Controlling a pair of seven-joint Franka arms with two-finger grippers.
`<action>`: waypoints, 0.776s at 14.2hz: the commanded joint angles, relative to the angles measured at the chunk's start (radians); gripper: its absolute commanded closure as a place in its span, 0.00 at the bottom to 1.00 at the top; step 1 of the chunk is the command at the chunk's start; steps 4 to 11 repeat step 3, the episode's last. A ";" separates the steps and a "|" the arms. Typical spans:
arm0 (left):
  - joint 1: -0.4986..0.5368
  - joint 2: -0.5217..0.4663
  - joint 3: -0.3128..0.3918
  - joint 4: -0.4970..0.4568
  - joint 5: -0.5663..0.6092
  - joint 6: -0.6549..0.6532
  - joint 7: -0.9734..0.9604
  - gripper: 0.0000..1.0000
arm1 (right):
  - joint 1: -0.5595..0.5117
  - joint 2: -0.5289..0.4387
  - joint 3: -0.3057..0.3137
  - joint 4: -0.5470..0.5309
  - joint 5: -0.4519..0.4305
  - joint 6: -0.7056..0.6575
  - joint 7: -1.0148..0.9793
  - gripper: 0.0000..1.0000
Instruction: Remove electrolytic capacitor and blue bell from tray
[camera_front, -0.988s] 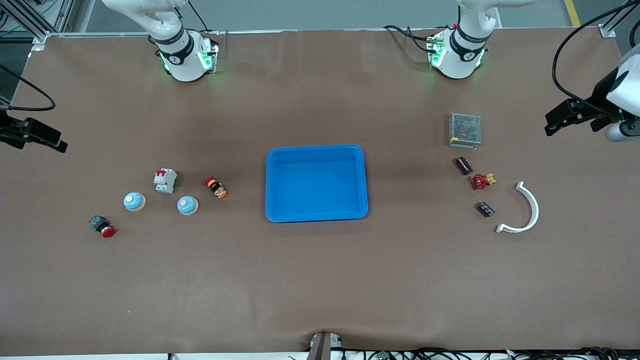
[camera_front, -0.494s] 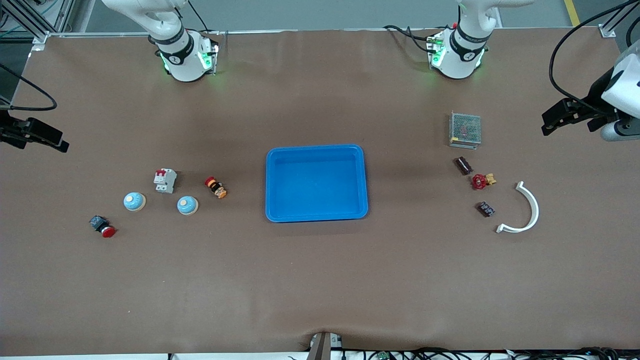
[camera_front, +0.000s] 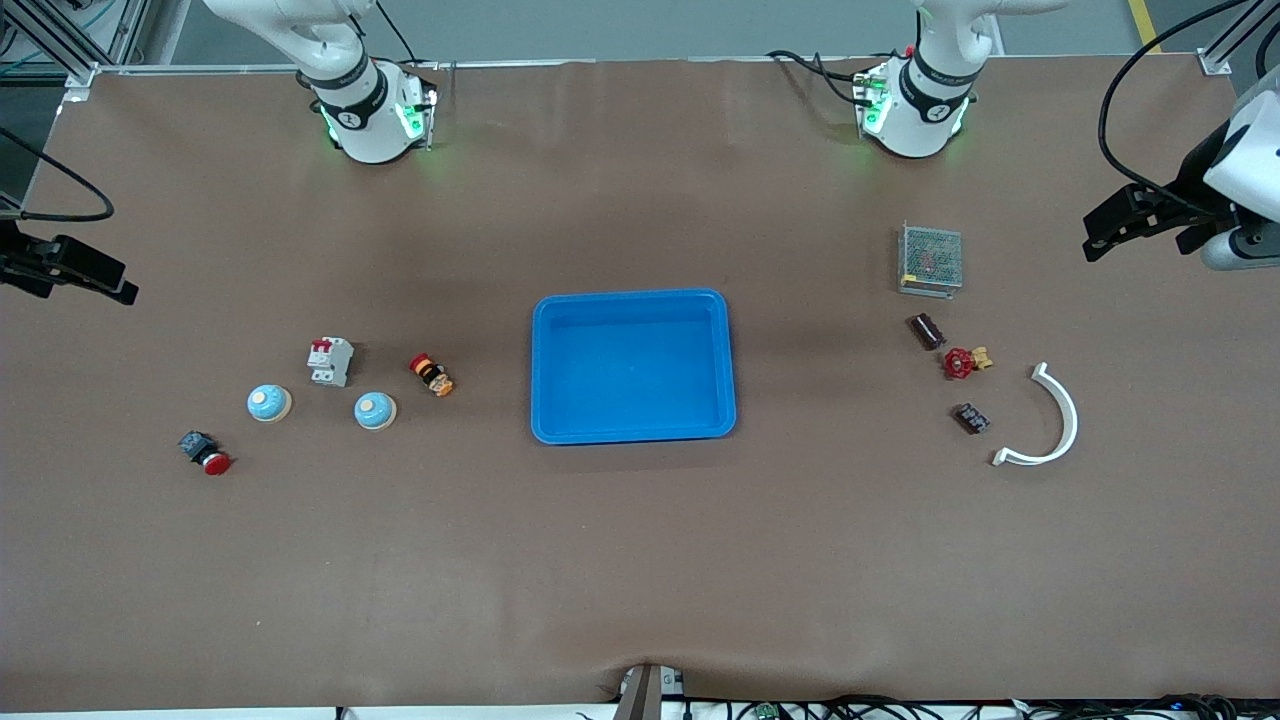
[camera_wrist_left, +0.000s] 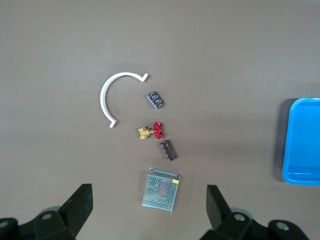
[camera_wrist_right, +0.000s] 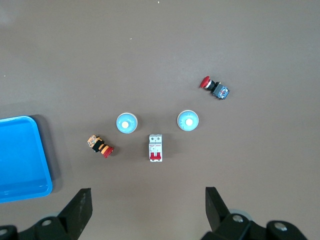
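Two light-blue bells (camera_front: 269, 403) (camera_front: 375, 411) sit toward the right arm's end of the table, also seen as bells (camera_wrist_right: 126, 123) (camera_wrist_right: 188, 120) in the right wrist view. A dark striped capacitor (camera_front: 926, 331) lies toward the left arm's end, and shows as the capacitor (camera_wrist_left: 168, 150) in the left wrist view. The blue tray (camera_front: 545, 366) stands mid-table with nothing in it. My left gripper (camera_front: 1140, 232) (camera_wrist_left: 150, 200) hangs open high over the table's edge at its own end. My right gripper (camera_front: 85, 278) (camera_wrist_right: 148, 200) is likewise open and high over its end, holding nothing.
Near the bells are a white circuit breaker (camera_front: 330, 361), a red-and-orange button (camera_front: 431, 375) and a red mushroom button (camera_front: 205, 453). Near the capacitor are a metal mesh box (camera_front: 930, 259), a red valve (camera_front: 960, 362), a small dark block (camera_front: 971, 418) and a white curved piece (camera_front: 1050, 420).
The left gripper has drifted slightly toward the robots' side of the table. The right gripper has barely shifted. Nothing on the table has moved.
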 joint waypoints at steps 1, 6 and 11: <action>0.013 0.003 -0.005 0.043 -0.023 -0.052 -0.008 0.00 | 0.012 -0.006 -0.005 -0.005 0.000 -0.004 0.020 0.00; 0.010 0.011 -0.003 0.045 -0.015 -0.057 -0.008 0.00 | 0.012 -0.006 -0.005 -0.005 -0.001 -0.001 0.020 0.00; 0.010 0.011 -0.003 0.045 -0.015 -0.057 -0.008 0.00 | 0.012 -0.006 -0.005 -0.005 -0.001 -0.001 0.020 0.00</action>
